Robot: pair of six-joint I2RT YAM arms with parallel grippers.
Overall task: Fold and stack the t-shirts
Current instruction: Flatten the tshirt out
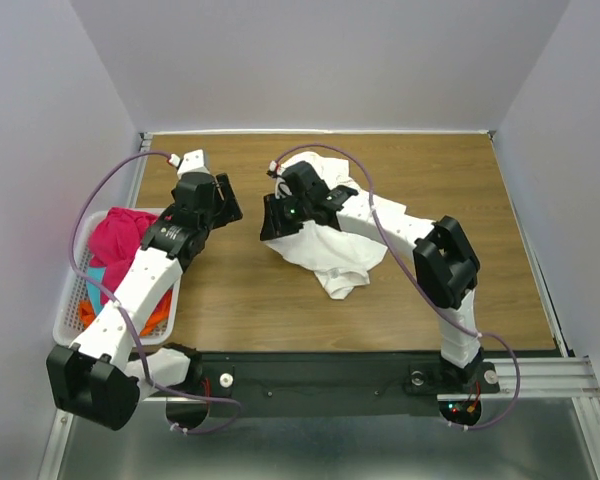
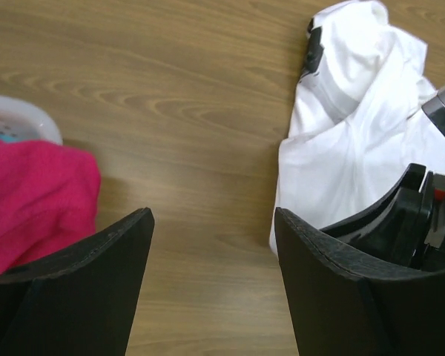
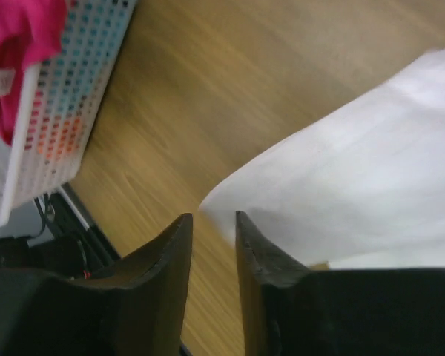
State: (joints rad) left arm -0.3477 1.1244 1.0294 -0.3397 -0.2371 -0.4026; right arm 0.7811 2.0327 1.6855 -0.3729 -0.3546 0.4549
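Materials before us
We see a matt wood-grain counter (image 1: 250,290), a white t-shirt (image 1: 330,255) of smooth cloth, a magenta t-shirt (image 2: 30,193) of fuzzier cloth, a basket (image 3: 59,126) of smooth plastic lattice.

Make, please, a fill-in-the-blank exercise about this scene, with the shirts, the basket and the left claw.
1. The crumpled t-shirt on the wooden table is ____ in colour.
2. The top shirt in the basket is ____.
3. The basket stands at the robot's ____ side.
4. The left claw stands ____ over bare wood, holding nothing.
Missing words: white; pink; left; open.
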